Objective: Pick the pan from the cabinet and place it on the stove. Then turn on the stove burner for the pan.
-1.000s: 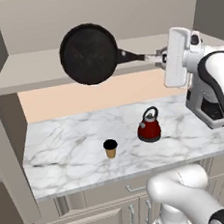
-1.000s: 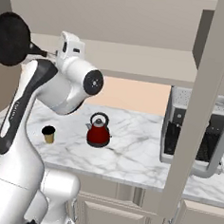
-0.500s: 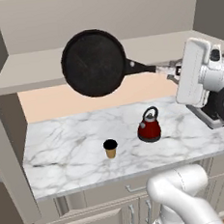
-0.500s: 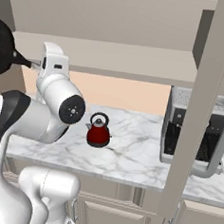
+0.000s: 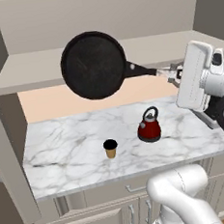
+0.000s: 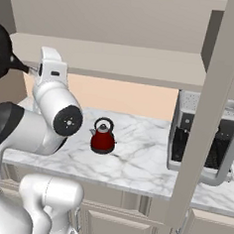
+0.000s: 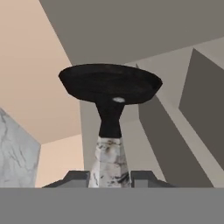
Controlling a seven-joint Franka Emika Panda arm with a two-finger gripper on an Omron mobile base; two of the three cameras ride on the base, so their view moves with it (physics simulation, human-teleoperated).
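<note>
- Gripper (image 5: 174, 74) clamped on the far end of the pan (image 5: 94, 65) handle, jaws drawn in against both sides.
- Pan held in the air, tipped on edge, out in front of the open cabinet shelf (image 5: 32, 68) and well above the marble counter (image 5: 64, 152).
- Handle running roughly level from pan to gripper; pan out to the hand's left, long axis straight along the gripper's line.
- Stove off somewhere not told by these pictures; likely a swing or drive needed before setting down.
- Left base view: whole pan, kettle (image 5: 149, 126), small cup (image 5: 110, 148).
- Right base view: just a sliver of pan at the left edge, plus a coffee machine (image 6: 202, 138) on the right.
- Hand view: pan seen edge-on, handle between the fingertips (image 7: 78, 178).
</note>
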